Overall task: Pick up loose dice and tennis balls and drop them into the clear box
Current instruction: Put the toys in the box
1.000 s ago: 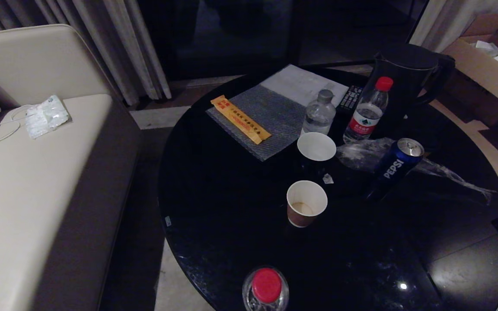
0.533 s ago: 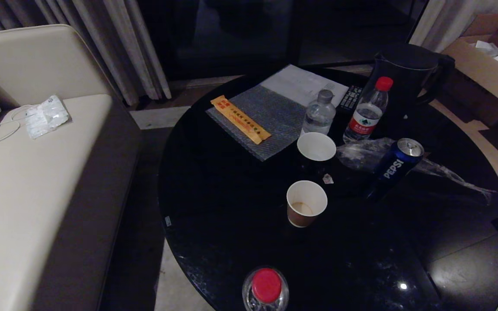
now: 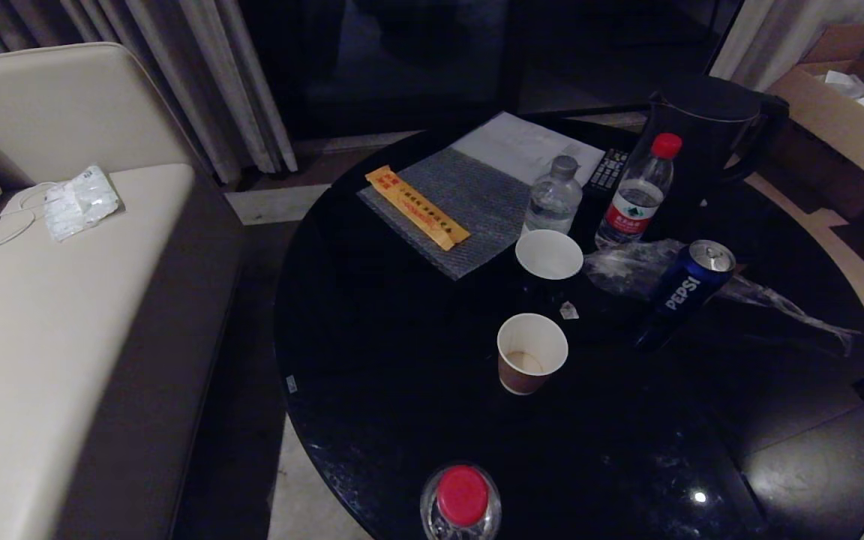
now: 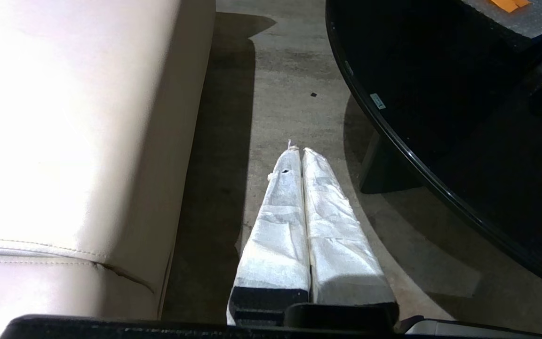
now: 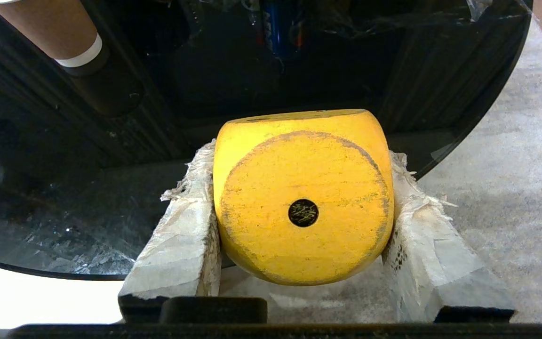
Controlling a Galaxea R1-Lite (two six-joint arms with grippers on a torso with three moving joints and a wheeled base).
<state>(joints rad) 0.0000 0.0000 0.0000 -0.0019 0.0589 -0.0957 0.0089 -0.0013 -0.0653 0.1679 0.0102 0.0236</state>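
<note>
The right hand (image 5: pixel 301 155) is squeezing the yellow die (image 5: pixel 301 197) between its two fingers so it cannot drop, just past the table (image 5: pixel 111 212) edge. The left hand (image 4: pixel 301 153) is resting shut and empty beside the sofa (image 4: pixel 73 141). No clear box is showing.

A yellow die (image 5: pixel 299 197) is clamped between the two cloth-wrapped fingers (image 5: pixel 186 235) of the right tool (image 5: pixel 299 188), its single-pip face turned to the camera. The edge of a glossy black table (image 5: pixel 111 197) is seen behind it, with a paper cup (image 5: pixel 50 28) and a blue can (image 5: pixel 275 23) on it.
</note>
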